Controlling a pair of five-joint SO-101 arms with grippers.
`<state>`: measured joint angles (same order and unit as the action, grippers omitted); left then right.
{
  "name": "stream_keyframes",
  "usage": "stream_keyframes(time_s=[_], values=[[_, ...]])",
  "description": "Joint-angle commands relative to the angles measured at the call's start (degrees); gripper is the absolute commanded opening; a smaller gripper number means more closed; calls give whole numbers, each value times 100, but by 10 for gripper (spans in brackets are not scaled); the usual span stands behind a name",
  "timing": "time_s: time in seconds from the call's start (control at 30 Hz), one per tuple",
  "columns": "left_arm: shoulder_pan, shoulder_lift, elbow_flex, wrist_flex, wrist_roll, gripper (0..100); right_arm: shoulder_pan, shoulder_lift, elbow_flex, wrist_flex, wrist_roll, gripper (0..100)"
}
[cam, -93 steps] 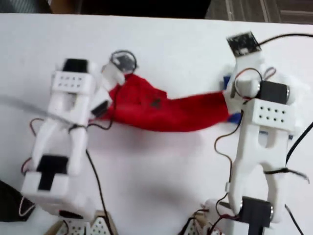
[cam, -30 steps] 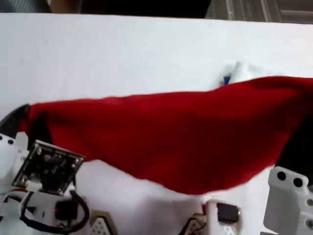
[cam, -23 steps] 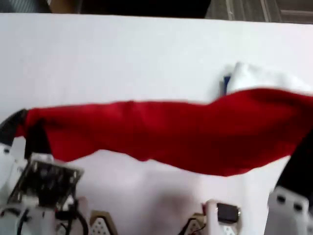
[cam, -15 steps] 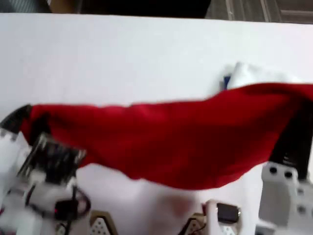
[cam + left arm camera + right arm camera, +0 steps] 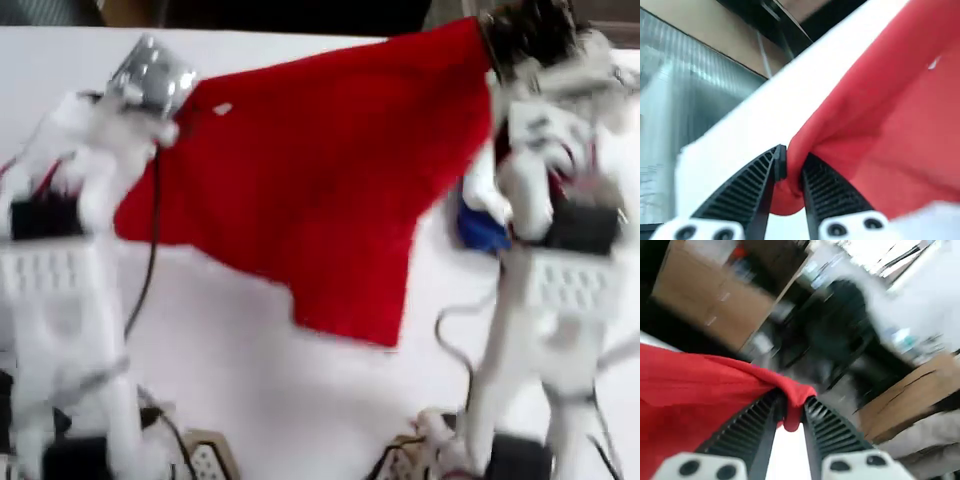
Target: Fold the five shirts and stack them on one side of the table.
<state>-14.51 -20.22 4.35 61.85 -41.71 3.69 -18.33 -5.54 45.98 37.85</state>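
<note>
A red shirt hangs spread in the air between both arms, its lower edge drooping toward the table's middle. My left gripper is shut on one top corner of the red shirt, up at the far left in the high view. My right gripper is shut on the other top corner of the red shirt, at the far right in the high view. Folded white and blue shirts lie stacked on the table behind the right arm.
The two arm bases with cables stand along the table's front edge. Bare white tabletop lies under and in front of the hanging shirt. Cardboard boxes stand in the room beyond the table.
Both arms have swung the red shirt from low near the front edge up and toward the far side. It now hangs opened out instead of stretched in a band.
</note>
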Motion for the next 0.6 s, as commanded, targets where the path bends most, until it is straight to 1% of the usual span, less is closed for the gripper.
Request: stream_keyframes(time_s=[0.0, 0.13, 0.23, 0.47, 0.57], values=[[-44, 1521, -1033, 176, -26, 25, -101, 910, -35, -57, -62, 22], [-123, 2708, -2202, 782, -44, 25, -242, 1543, -35, 92, -114, 22], [-255, 3358, -2967, 1213, -53, 25, -382, 1719, -35, 532, -273, 22], [-316, 4607, -3811, 2268, -62, 25, -848, 1719, -9, 1701, -308, 22], [-281, 4993, -4066, 2611, -62, 26, -980, 1754, -9, 1965, -308, 22]])
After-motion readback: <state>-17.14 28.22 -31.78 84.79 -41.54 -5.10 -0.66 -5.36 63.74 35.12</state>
